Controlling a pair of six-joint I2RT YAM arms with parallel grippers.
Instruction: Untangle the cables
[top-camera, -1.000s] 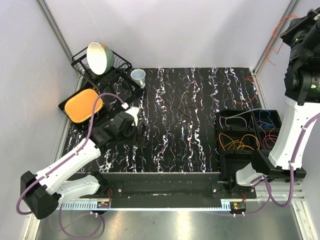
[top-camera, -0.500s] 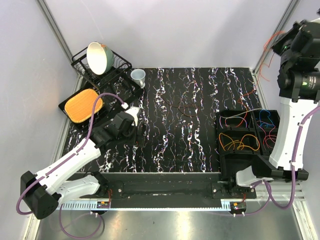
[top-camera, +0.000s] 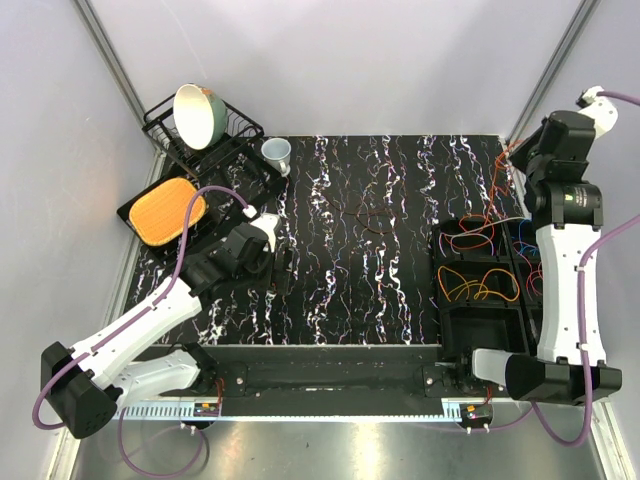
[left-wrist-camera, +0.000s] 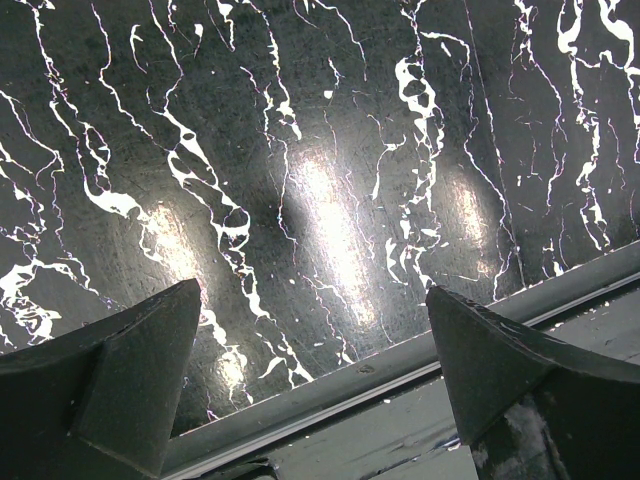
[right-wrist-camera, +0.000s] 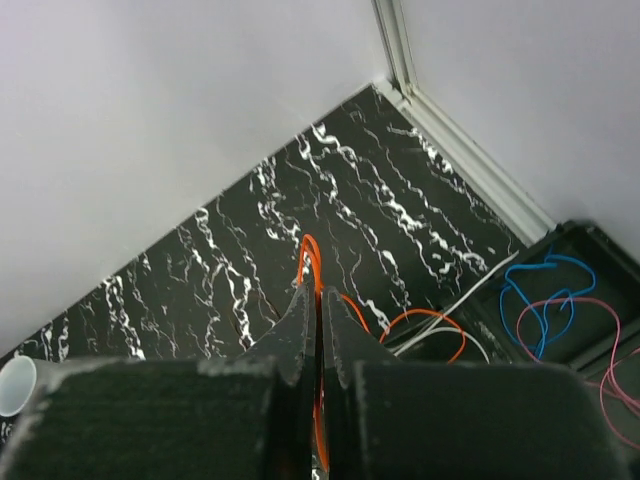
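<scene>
My right gripper (right-wrist-camera: 320, 296) is shut on a thin orange cable (right-wrist-camera: 312, 255) that loops out past its tips. In the top view this gripper (top-camera: 516, 154) hangs high over the table's back right corner, with the orange cable (top-camera: 497, 185) trailing down toward the black tray (top-camera: 437, 262). The tray's compartments hold orange loops (top-camera: 478, 284), a blue cable (top-camera: 531, 238) and a pale cable (top-camera: 482, 232). The right wrist view also shows the blue cable (right-wrist-camera: 530, 298) and a pink one (right-wrist-camera: 604, 345). My left gripper (left-wrist-camera: 312, 300) is open and empty, low over the marbled table at the left (top-camera: 283, 270).
At the back left stands a dish rack (top-camera: 232, 140) holding a tilted bowl (top-camera: 198, 112). A small cup (top-camera: 277, 153) is beside it, and an orange pad (top-camera: 167, 210) lies on a black tray. The table's metal front rail (left-wrist-camera: 400, 365) runs just below my left fingers.
The right arm has swung down and inward from the upper right, carrying the orange cable toward the back right corner. The left arm has not moved.
</scene>
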